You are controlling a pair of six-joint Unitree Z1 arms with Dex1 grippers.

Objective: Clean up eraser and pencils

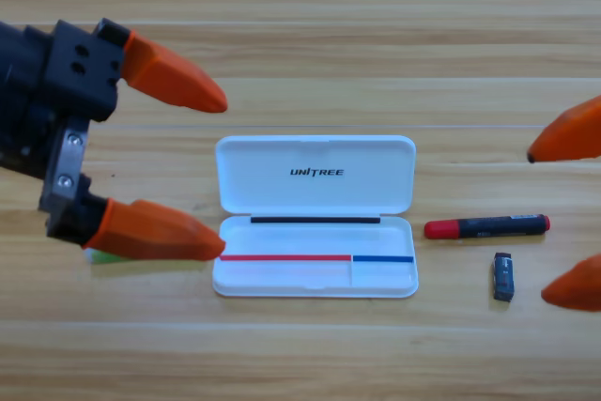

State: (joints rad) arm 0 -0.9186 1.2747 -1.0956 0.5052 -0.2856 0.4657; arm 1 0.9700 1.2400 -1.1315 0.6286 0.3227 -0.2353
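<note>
From the high view, the left tool (218, 176) fills the picture's left side, its two orange jaws spread wide apart with nothing between them. The upper jaw points out over bare bench (310, 44); the lower jaw lies just left of the white case (315, 218) and covers nearly all of the pale green stick (98, 254), of which only a small green bit peeks out under the jaw's near end, left of the case.

The case sits open in the middle of the bench, lid laid back, tray toward the front, and no pencil or eraser in it.

Just right of the case lies the red marker (486, 226), flat and nearly level, red end toward the case. A little in front of it and apart from it, the eraser (503, 276) rests on the bench, its long side running front to back.

The right tool (536, 228) waits at the right edge, only its two jaw tips showing, held well apart and gripping nothing; marker and eraser lie close to that gap.
</note>
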